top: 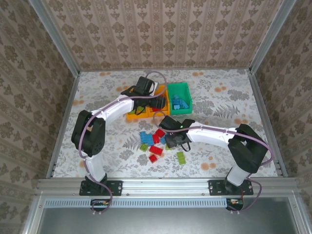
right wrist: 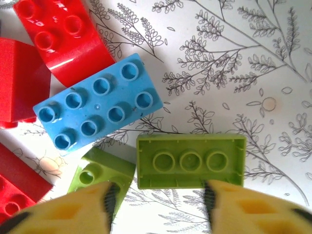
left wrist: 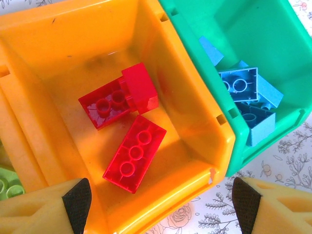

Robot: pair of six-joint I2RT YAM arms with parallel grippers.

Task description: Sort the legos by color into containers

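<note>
Left arm [top: 114, 109] half-hides orange bins [top: 132, 116]; red lego [right wrist: 17, 80] cropped.

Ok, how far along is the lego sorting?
Done: three red plastic bricks lie in an orange-yellow plastic bin, light blue bricks in the green bin. In hand: the right fingers hover open over a lime green brick, nothing gripped. Left: a pile of red, blue and green bricks on the table.

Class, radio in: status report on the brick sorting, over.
Left fingers open, empty, above orange bin with three red bricks. Right fingers apart, low at upturned lime brick. Blue brick, small lime brick crowd alongside.
</note>
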